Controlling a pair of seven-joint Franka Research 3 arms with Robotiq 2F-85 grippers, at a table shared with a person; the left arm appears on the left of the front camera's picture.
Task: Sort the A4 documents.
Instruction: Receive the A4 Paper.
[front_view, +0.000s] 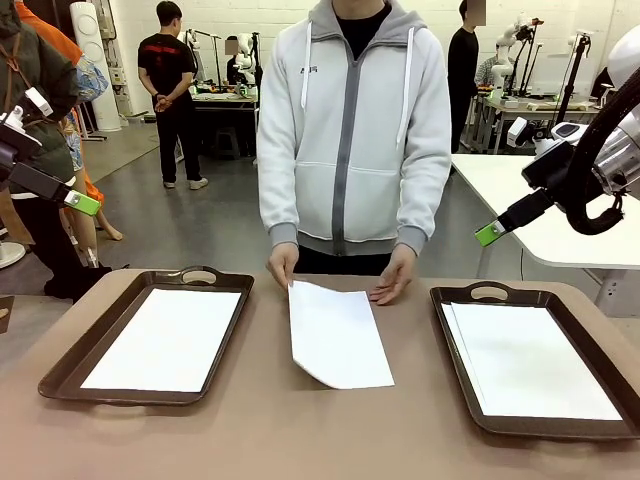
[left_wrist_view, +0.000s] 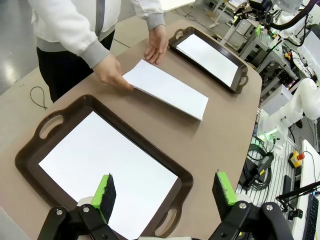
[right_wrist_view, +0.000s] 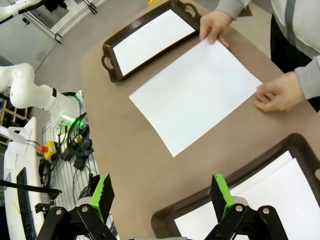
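An A4 document (front_view: 338, 335) is held partly raised over the table's middle, with a person's two hands (front_view: 392, 285) at its far corners. Another white sheet (front_view: 165, 340) lies in the left brown tray (front_view: 60, 375), and a stack of sheets (front_view: 530, 360) lies in the right tray (front_view: 445, 330). My left gripper (front_view: 83, 203) hangs high at the far left and is open. In its wrist view the left gripper (left_wrist_view: 165, 192) hovers over the left tray's sheet (left_wrist_view: 107, 167). My right gripper (front_view: 490, 233) is raised at the right, open. From its wrist, the right gripper (right_wrist_view: 162, 194) looks down on the middle sheet (right_wrist_view: 197, 92).
The person in a light grey hooded jacket (front_view: 350, 130) stands at the table's far edge. A white table (front_view: 540, 200) stands behind at the right. Bare brown tabletop (front_view: 270, 420) lies between the trays and along the front edge.
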